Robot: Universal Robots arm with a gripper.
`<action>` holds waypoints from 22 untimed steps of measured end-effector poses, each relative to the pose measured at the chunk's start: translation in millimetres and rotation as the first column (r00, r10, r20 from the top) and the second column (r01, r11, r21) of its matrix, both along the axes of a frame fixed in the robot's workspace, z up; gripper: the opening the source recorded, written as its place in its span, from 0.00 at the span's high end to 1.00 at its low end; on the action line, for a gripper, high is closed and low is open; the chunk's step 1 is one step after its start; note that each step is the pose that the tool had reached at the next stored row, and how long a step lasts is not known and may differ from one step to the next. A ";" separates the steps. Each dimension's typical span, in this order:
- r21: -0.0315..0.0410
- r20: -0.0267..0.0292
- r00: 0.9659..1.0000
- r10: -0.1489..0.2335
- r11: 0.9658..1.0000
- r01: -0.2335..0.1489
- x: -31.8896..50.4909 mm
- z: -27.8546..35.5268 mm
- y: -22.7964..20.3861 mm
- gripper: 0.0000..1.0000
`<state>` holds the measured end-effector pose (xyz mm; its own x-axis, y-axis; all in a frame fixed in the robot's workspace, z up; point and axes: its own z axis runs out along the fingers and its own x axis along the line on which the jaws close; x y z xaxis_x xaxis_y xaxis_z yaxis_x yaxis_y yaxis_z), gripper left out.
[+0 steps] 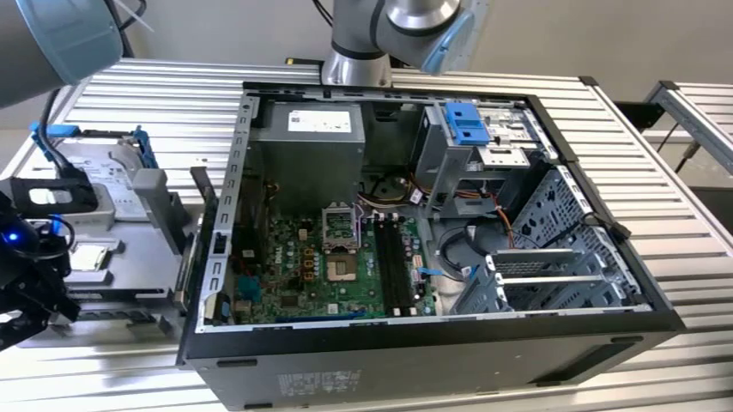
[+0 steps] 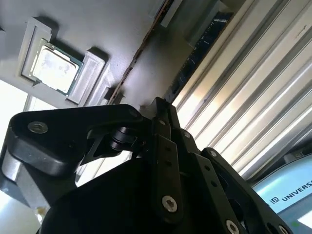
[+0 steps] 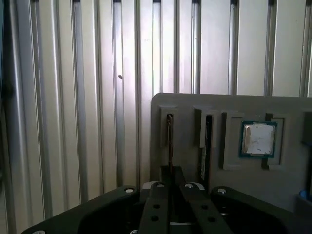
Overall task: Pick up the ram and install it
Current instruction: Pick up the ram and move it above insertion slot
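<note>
The ram (image 3: pixel 169 141) is a thin dark stick standing on edge in a slot of the grey tray (image 3: pixel 195 102); in the second wrist view the ram (image 2: pixel 139 53) is a thin brownish edge. My gripper (image 3: pixel 170 170) sits right over its near end, shut on the stick, which still rests in its slot. In the second wrist view the gripper (image 2: pixel 160 105) meets that same edge. In the exterior view the gripper (image 1: pixel 40 296) hangs over the tray (image 1: pixel 126 232) at the exterior view's left, beside the open computer case (image 1: pixel 435 326).
A second dark stick (image 3: pixel 206 146) stands in the neighbouring slot, and a square silver chip (image 3: pixel 258 138) lies beyond it. A silver hard drive with a blue frame (image 1: pixel 98 159) rests on the tray. The motherboard's long memory slots (image 1: pixel 396 257) lie inside the case. Ribbed metal tabletop surrounds everything.
</note>
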<state>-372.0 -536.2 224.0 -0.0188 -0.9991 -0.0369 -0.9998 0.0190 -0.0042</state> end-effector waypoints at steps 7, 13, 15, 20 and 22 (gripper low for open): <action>0.000 0.000 1.000 0.000 1.000 0.000 0.1 15.3 0.0 1.00; 0.001 0.000 1.000 -0.004 1.000 0.004 -0.1 25.8 0.1 1.00; 0.001 0.000 1.000 -0.010 1.000 0.010 0.1 28.3 -0.1 1.00; 0.002 0.000 1.000 -0.027 1.000 0.027 0.0 33.8 -0.1 1.00; 0.002 0.000 1.000 -0.027 1.000 0.027 0.0 36.3 -0.1 1.00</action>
<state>-372.0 -536.3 260.3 -0.0457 -0.9982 -0.0385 -0.9989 0.0459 -0.0042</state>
